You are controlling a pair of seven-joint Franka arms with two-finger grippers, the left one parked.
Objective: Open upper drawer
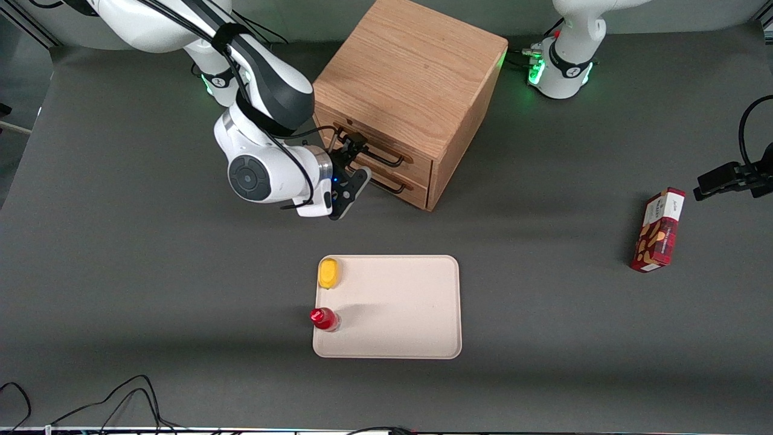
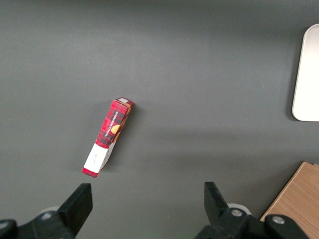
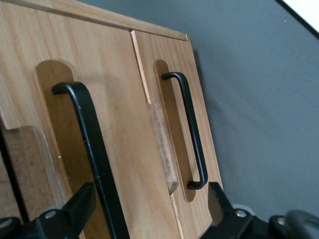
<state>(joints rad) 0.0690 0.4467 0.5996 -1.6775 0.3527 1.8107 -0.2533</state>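
Note:
The wooden cabinet (image 1: 410, 78) stands at the back middle of the table. Its upper drawer (image 1: 418, 164) looks closed, with its black bar handle (image 1: 379, 157) across the front. The lower drawer (image 1: 416, 192) sits beneath it. My right gripper (image 1: 356, 164) is open in front of the drawers, at the handles' working-arm end. In the right wrist view the gripper (image 3: 147, 211) straddles the upper drawer's handle (image 3: 92, 149), which runs between the two fingers, close to one finger (image 3: 75, 204). The lower handle (image 3: 192, 129) lies just inside the other finger.
A beige tray (image 1: 416, 314) lies nearer the front camera than the cabinet, with a yellow object (image 1: 329, 273) and a red bottle (image 1: 323, 318) at its edge. A red box (image 1: 658, 229) lies toward the parked arm's end, and also shows in the left wrist view (image 2: 107, 137).

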